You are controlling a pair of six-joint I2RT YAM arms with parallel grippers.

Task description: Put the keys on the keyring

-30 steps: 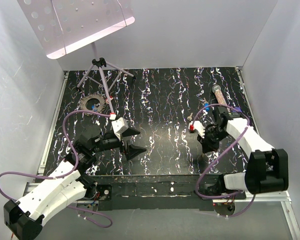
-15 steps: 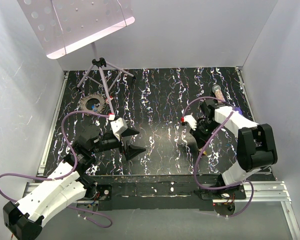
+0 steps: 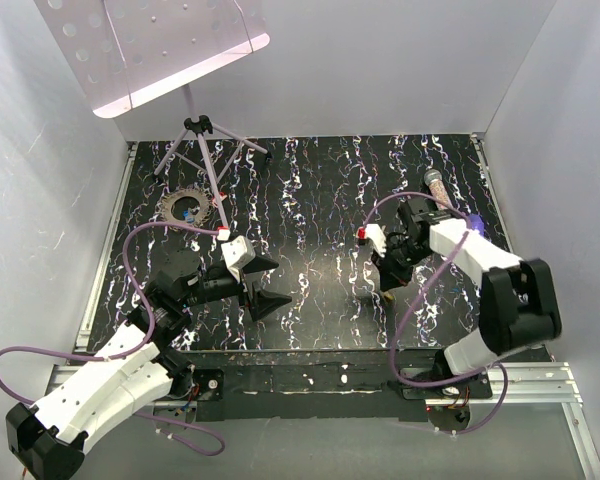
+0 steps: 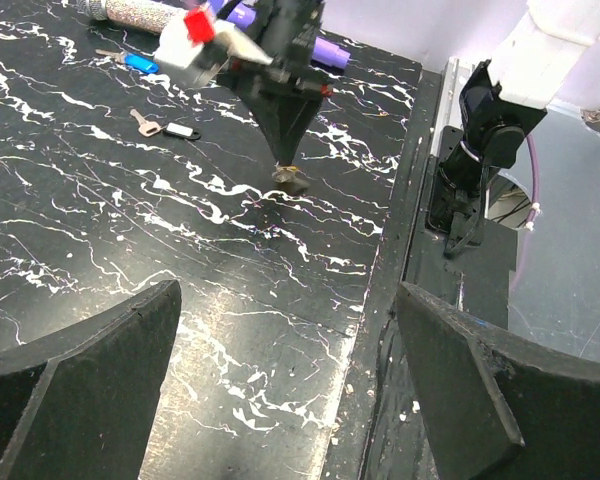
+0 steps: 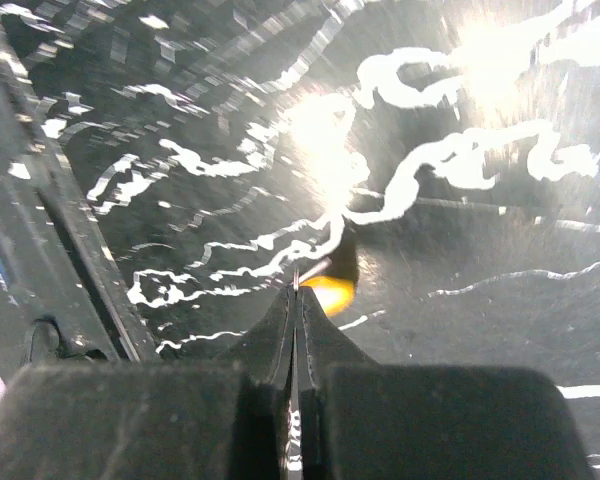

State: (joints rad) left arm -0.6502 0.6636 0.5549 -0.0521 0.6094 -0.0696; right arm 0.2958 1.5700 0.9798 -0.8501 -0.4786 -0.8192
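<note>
My right gripper [image 3: 387, 288] [image 5: 296, 283] [image 4: 286, 165] is shut right of the table's middle, tips pointing down just above the black marbled surface. A thin sliver of metal shows between its tips. A tiny key with a yellow-orange head [image 5: 331, 291] [image 4: 292, 180] hangs right at them. Behind it in the left wrist view lie a blue-headed key [image 4: 140, 63] and a plain metal key [image 4: 144, 124] beside a small black tag [image 4: 181, 130]. I cannot make out the keyring. My left gripper [image 3: 267, 284] [image 4: 290, 385] is open and empty, facing the right gripper.
A clear tube of pinkish beads [image 3: 436, 187] and a purple marker [image 4: 330, 50] lie at the back right. A tripod stand [image 3: 205, 140] and a toothed metal disc [image 3: 185, 205] stand at the back left. White walls enclose the table; a metal rail runs along the near edge.
My right gripper has swung left from the right side toward the table's middle, staying shut. The left arm has not moved.
</note>
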